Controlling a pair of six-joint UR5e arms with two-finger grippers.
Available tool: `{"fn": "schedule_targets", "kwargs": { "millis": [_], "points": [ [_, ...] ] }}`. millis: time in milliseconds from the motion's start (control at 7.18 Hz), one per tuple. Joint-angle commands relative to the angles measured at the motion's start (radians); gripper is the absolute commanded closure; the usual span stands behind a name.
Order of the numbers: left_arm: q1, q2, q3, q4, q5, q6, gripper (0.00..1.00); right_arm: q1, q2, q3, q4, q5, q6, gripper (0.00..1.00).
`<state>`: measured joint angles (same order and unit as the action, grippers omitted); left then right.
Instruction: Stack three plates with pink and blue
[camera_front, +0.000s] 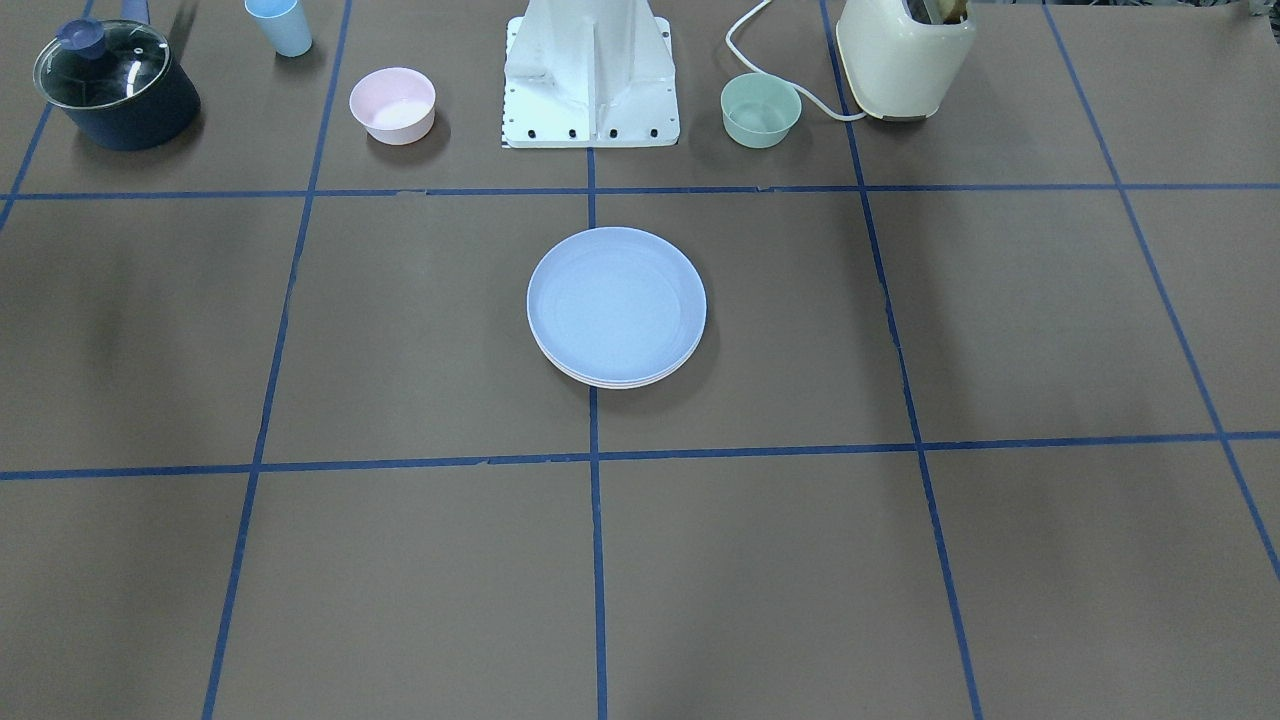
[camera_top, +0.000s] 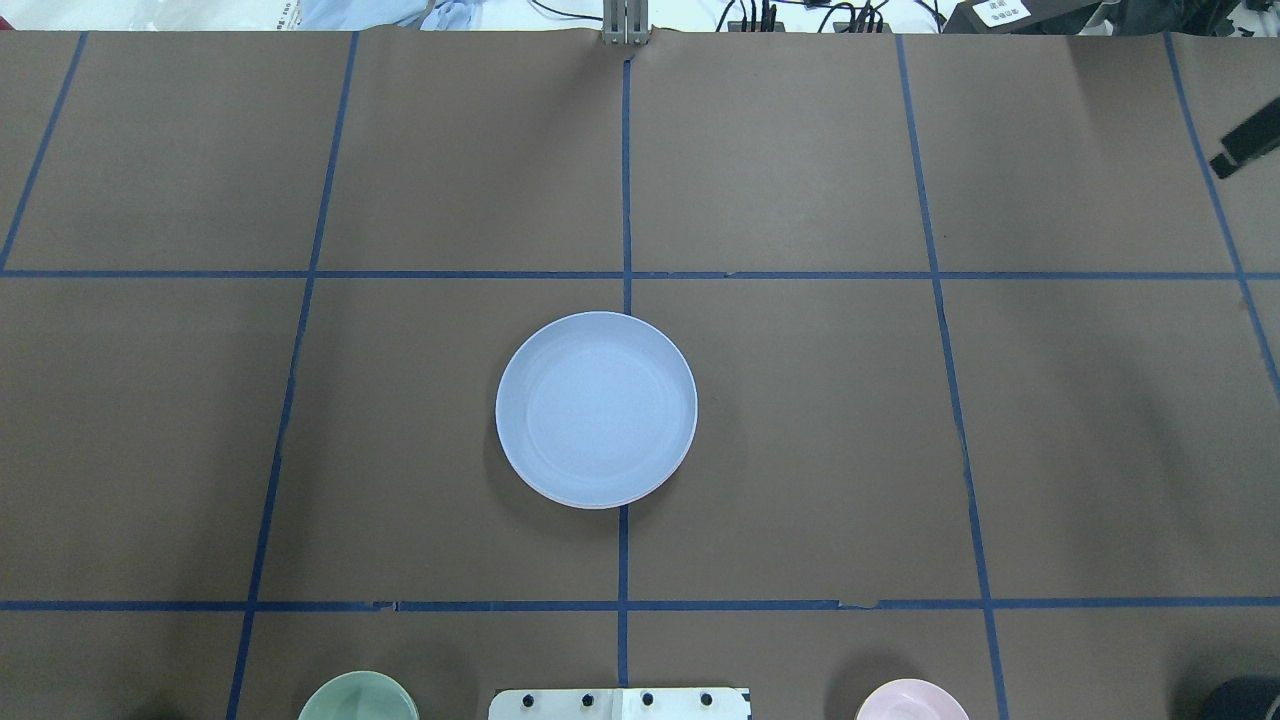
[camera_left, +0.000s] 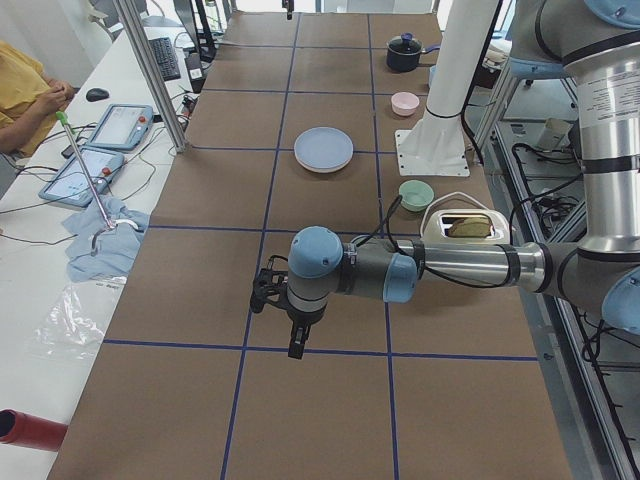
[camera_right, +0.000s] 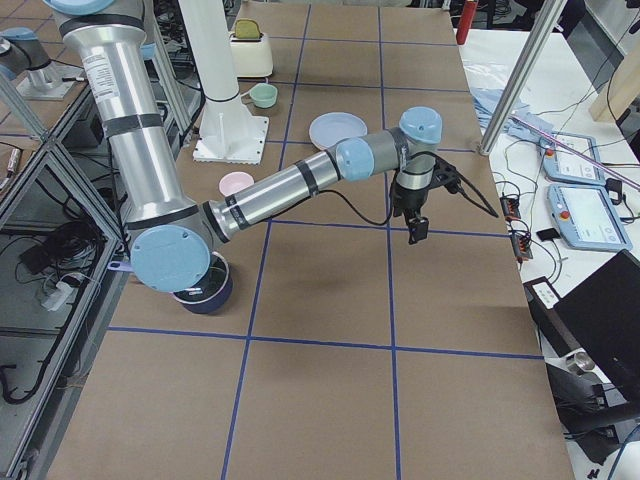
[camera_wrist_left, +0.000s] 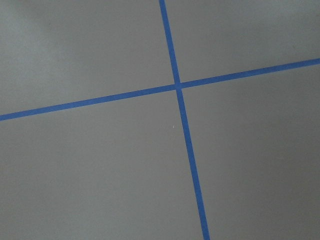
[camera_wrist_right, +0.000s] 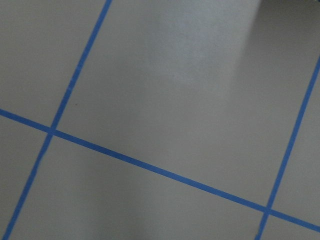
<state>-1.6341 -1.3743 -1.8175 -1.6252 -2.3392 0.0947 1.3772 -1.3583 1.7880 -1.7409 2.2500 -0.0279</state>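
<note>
- The blue plate (camera_front: 616, 303) sits on top of a stack (camera_front: 622, 381) straight out in front of the robot base (camera_front: 590, 75), pretty much dead centre on the table (camera_front: 1000, 560).
- In the front-facing view you can see paler rims poking out under the blue one on the side away from the base. Looks like two more plates down there, nested flat and lined up nicely. I honestly can't tell which rim is the pink one and which is the cream one, the edges are too thin.
- From overhead it's just one clean blue disc (camera_top: 596, 408), nothing sticking out sideways, so the pile looks tidy.
- The left gripper (camera_left: 296, 349) hangs over bare table off to the base's left, well apart from the stack. It only shows in a side view, but the jaws are wide open and there's nothing in them.
- Same deal with the right gripper (camera_right: 413, 238): it's out past the stack on the base's right, over bare table, not touching anything I can make out, and the jaws are wide open.
- My read: the stacking is basically done. I don't see any loose plate elsewhere, so I'd guess nothing is left except maybe parking the arms.
</note>
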Motion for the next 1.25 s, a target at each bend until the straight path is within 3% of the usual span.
{"fn": "schedule_targets", "kwargs": {
  "millis": [0,418,1115],
  "points": [
    [-0.012,0.01,-0.01,0.047,-0.003,0.007,0.0,0.075,-0.225,-0.004,0.035,0.013,-0.07,0.0],
    [-0.012,0.037,-0.011,0.041,-0.003,0.014,0.0,0.143,-0.346,-0.009,0.089,0.019,-0.087,0.0],
    [-0.01,0.037,-0.002,0.047,0.0,0.007,0.0,0.158,-0.354,-0.001,0.092,0.023,-0.099,0.0]
  ]
}}
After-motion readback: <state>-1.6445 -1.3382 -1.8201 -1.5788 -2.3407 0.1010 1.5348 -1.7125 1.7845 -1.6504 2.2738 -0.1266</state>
